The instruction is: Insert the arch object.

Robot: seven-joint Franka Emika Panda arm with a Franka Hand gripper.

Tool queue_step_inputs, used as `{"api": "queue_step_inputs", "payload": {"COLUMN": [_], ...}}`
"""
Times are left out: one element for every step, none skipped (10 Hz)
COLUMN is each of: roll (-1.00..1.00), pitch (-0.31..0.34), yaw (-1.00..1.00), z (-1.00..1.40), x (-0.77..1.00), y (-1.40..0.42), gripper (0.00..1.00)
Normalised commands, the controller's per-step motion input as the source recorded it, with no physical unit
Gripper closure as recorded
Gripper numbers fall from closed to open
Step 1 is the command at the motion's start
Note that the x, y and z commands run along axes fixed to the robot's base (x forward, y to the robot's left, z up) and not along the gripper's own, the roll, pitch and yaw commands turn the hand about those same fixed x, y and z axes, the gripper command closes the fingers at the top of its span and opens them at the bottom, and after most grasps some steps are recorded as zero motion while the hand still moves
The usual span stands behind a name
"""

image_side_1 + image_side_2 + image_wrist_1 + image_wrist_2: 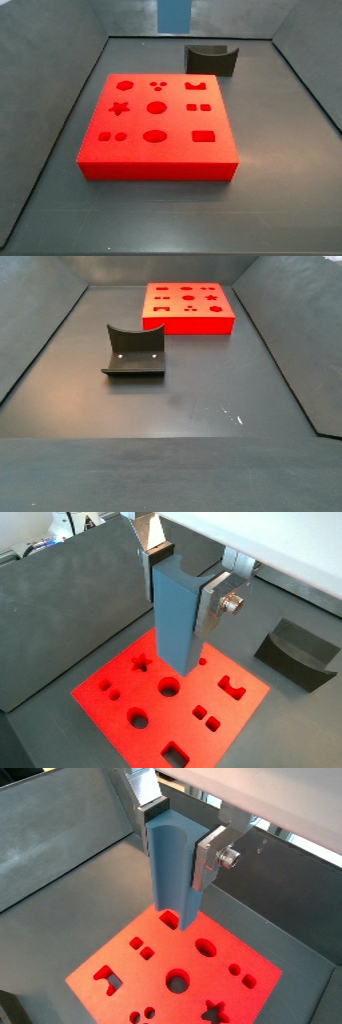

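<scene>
My gripper (181, 587) is shut on the blue arch piece (177, 622) and holds it upright above the red block (134, 717). The piece's curved notch faces sideways between the silver fingers (214, 604). In a wrist view its lower end hangs over a hole near the block's edge (168, 918). The gripper (174, 843) and the piece (171, 878) show in both wrist views. The block's arch-shaped hole (234, 687) is open and off to the side of the piece. In a side view only the blue piece (174, 15) shows, high above the block (158, 150).
The red block (187, 308) has several shaped holes: star, circles, squares, ovals. The dark fixture (210, 60) stands on the floor beside the block and also shows in a side view (134, 353). Grey walls (67, 602) enclose the dark floor.
</scene>
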Motion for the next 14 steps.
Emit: {"api": "queue_step_inputs", "payload": {"roll": [-0.04,0.00,0.07,0.17,0.21,0.22,0.19,0.19,0.05,0.00,-0.02,0.00,0.00,-0.08], "pitch": [-0.050,-0.024,0.000,0.017,0.000,0.000,-0.027,-0.063,-0.061,-0.051,-0.067,-0.060,-0.051,-0.003], "yaw": [0.00,-0.06,-0.11,-0.09,-0.08,-0.09,-0.07,0.00,0.00,0.00,0.02,0.15,0.27,0.32], "z": [-0.56,-0.96,-0.93,-0.83,-0.80,-0.80,-0.91,-0.85,-0.50,-0.30,-0.26,-0.24,-0.24,-0.07], "x": [0.35,0.51,0.68,0.68,0.53,0.43,0.26,0.07,0.00,-0.09,-0.09,0.00,0.06,0.25], "y": [0.17,0.50,0.59,0.59,0.59,0.59,0.52,0.27,0.05,0.00,0.00,0.05,0.12,0.10], "gripper": [1.00,1.00,1.00,1.00,1.00,1.00,1.00,1.00,1.00,1.00,1.00,1.00,1.00,1.00]}}
